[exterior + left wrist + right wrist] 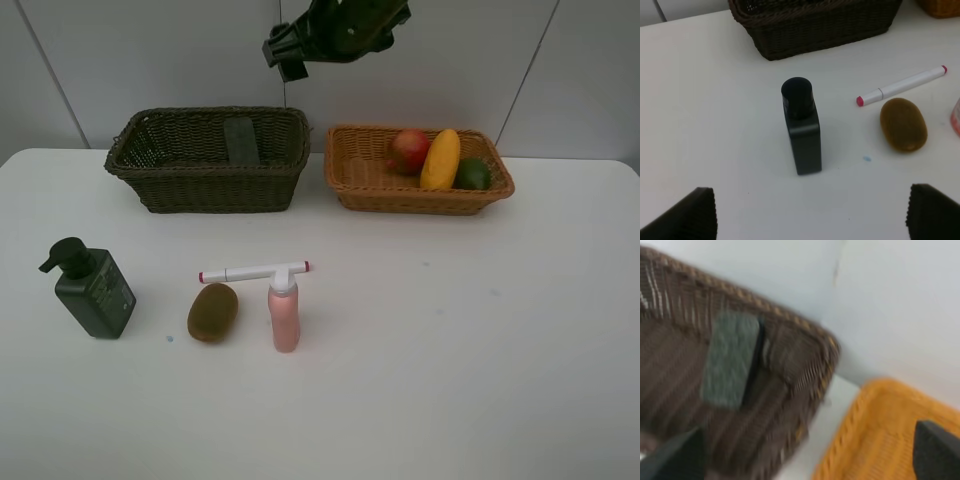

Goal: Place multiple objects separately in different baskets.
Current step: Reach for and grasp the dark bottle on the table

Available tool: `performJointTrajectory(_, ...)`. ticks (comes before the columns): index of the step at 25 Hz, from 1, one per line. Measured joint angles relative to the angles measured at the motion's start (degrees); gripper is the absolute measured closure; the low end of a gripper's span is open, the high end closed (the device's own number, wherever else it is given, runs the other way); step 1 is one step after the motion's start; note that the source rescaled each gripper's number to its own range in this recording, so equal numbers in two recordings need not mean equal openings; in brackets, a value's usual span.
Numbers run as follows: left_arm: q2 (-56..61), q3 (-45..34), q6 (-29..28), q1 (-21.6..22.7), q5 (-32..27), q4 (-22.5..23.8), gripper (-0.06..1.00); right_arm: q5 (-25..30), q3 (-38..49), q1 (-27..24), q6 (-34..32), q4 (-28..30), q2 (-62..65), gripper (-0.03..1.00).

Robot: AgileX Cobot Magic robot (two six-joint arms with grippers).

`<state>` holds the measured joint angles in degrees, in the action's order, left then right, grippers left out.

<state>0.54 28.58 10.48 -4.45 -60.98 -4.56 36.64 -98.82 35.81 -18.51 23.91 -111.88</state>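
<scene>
- The left fingers (690,217) are spread wide and released, holding nothing. In the left wrist view they sit short of the dark green pump bottle (801,130), apart from it.
- That bottle stands upright at the far left of the white worktop (450,390), well in front of the baskets.
- To its right lies the brown kiwi (212,311), with the small pink bottle (285,320) upright just beside it.
- The white marker with red ends (250,272) lies flat just behind those two.
- At the back left stands the deep dark basket (160,190). The black eraser block (241,140) rests inside it against the far wall.
- The right fingers (935,450) are released and empty, raised above the right end of the dark basket. The right wrist view is blurred.
- The orange-tan basket (400,198) stands just right of the dark one, a narrow gap between them.
- It holds the red pomegranate (409,148), the yellow mango (441,158) and the green lime (473,174), packed side by side at its right end.
</scene>
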Motion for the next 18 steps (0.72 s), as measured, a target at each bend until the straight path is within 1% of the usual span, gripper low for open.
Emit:
performJointTrajectory(5, 0.0, 0.0, 0.0, 0.0, 0.0, 0.0, -0.06, 0.49, 13.22, 1.16, 0.0, -0.12, 11.57, -0.03)
performJointTrajectory(9, 0.0, 0.0, 0.0, 0.0, 0.0, 0.0, -0.06, 2.8, 21.53, 0.58, 0.0, -1.89, 19.52, -0.03)
performJointTrajectory(11, 0.0, 0.0, 0.0, 0.0, 0.0, 0.0, -0.06, 3.87, 25.21, -0.55, 0.0, -2.42, 22.98, -0.03)
performJointTrajectory(14, 0.0, 0.0, 0.0, 0.0, 0.0, 0.0, -0.06, 4.68, 30.6, -3.53, 0.23, -3.87, 28.85, -0.03)
performJointTrajectory(18, 0.0, 0.0, 0.0, 0.0, 0.0, 0.0, -0.06, 4.95, 36.73, -8.99, 1.89, -7.05, 36.62, -0.03)
